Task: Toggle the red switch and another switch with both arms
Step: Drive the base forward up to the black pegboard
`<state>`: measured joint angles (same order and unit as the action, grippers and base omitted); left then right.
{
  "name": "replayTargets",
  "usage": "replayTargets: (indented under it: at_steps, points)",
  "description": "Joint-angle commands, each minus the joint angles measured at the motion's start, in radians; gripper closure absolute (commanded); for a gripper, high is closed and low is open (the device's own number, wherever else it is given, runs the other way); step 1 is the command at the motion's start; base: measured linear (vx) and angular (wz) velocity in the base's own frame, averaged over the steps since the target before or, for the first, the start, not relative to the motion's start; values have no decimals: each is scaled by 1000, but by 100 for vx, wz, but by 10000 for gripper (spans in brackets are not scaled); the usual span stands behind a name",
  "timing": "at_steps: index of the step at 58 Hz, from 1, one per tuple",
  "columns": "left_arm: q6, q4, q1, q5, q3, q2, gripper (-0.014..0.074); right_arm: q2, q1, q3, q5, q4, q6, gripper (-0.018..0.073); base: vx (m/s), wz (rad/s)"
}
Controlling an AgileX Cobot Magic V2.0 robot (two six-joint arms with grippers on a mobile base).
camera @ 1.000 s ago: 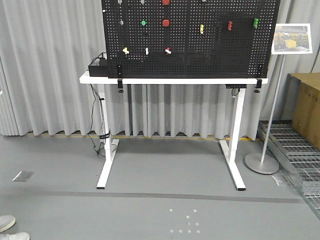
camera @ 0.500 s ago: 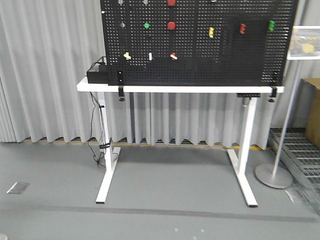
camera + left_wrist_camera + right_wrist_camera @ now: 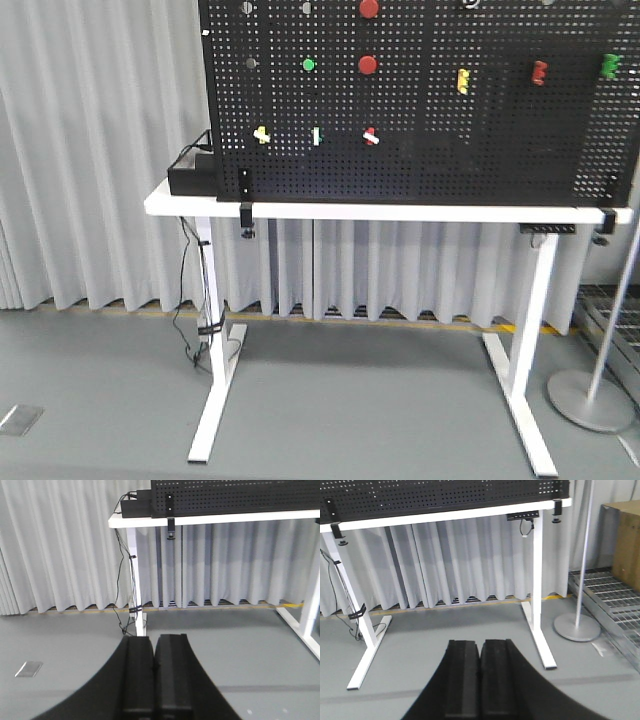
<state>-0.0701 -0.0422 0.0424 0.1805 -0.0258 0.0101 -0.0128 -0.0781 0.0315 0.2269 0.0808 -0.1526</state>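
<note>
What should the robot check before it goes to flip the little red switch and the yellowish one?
1. Red switch in sight on the pegboard: ok.
2. Pale yellow switch in sight, left of the red one: ok.
3. Left hand shut and empty: ok.
4. Right hand shut and empty: ok.
5. Hands close to the switches: not ok, both are low and well back from the table.
6. Which way each switch is flipped: cannot tell.

Black pegboard [image 3: 480, 150] on white table [image 3: 400, 212]
</note>
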Motion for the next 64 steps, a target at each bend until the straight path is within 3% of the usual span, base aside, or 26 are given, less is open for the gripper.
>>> replayTargets:
  at_steps: [1, 35, 64]
  points:
    - [1, -5, 1, -81, -20, 19, 594, -9, -7, 6, -82, 8, 10, 566, 46, 5]
    - [1, -5, 1, -81, -20, 19, 594, -9, -7, 6, -82, 8, 10, 566, 51, 8]
    - [1, -5, 1, -81, -20, 19, 594, -9, -7, 6, -82, 8, 10, 566, 49, -15]
